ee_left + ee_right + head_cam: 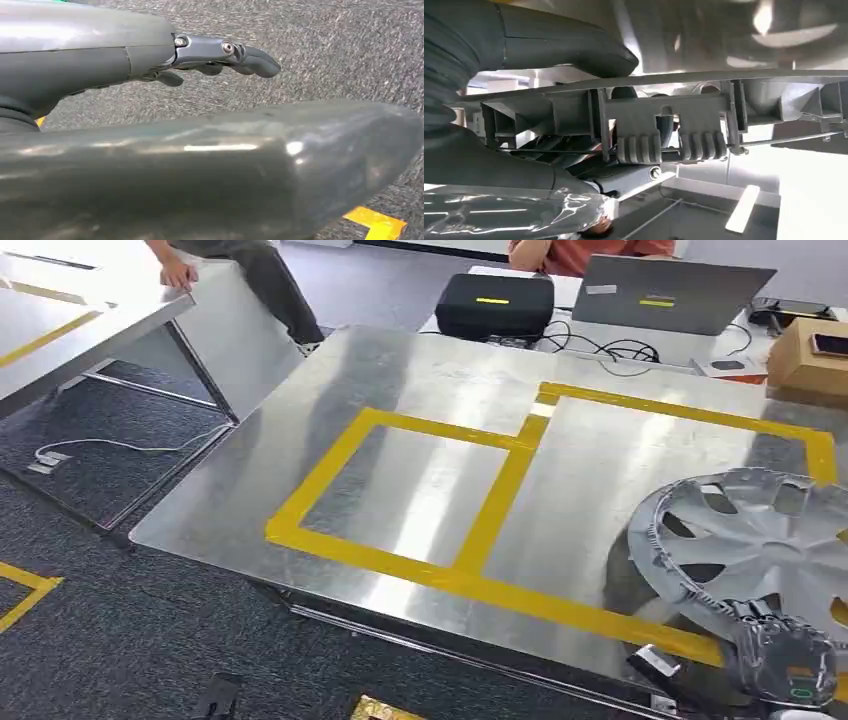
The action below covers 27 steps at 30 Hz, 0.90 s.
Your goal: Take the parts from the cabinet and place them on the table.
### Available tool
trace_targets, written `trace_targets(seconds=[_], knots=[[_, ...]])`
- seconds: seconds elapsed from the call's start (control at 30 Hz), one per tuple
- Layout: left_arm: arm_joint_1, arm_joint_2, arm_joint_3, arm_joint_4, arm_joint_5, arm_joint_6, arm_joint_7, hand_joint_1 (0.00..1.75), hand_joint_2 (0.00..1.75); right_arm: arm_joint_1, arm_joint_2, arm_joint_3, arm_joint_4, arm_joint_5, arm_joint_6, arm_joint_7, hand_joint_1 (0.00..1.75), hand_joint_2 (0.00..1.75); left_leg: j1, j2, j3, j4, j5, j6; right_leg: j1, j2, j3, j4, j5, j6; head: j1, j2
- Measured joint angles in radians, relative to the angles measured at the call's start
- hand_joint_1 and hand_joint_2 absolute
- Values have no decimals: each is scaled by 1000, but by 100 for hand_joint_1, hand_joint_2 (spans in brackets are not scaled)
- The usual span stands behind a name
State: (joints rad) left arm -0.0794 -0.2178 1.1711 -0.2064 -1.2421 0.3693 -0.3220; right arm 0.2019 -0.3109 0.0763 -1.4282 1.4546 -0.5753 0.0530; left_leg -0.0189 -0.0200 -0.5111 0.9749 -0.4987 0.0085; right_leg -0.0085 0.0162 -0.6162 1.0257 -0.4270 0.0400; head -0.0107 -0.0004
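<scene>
A silver wheel cover (pixel 757 545) lies over the near right part of the metal table (pixel 420 400), partly across the yellow tape outline (pixel 490 510). My right hand (pixel 785 655), wrapped in clear film, grips its near rim. Up close, the thumb (pixel 569 45) lies on one face of the cover's ribbed rim (pixel 664 130) and the fingers (pixel 549 175) sit under it. My left hand (pixel 220 52) hangs over the dark carpet with its fingers stretched out and nothing in them.
A black case (pixel 497 303), a laptop (pixel 665 292), cables and a cardboard box (pixel 808 352) line the table's far edge, where a person sits. A second table (pixel 80 320) stands at left with another person against it. Grey carpet (pixel 120 640) with yellow tape surrounds.
</scene>
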Motion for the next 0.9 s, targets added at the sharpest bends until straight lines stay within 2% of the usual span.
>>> trace_targets(seconds=[0.4,0.9], knots=[[-7,0,-16,0,-18,7,24,0,0,-134,1,71,85,-5,-3,-26,175,175,0,-1,1,0,0,0,0,-1,0,0,0,0,0,0],[-13,-1,-16,0,-11,21,53,0,0,-139,2,144,103,-45,3,-64,175,175,0,-1,-1,0,0,0,0,-1,0,-1,0,0,0,0]])
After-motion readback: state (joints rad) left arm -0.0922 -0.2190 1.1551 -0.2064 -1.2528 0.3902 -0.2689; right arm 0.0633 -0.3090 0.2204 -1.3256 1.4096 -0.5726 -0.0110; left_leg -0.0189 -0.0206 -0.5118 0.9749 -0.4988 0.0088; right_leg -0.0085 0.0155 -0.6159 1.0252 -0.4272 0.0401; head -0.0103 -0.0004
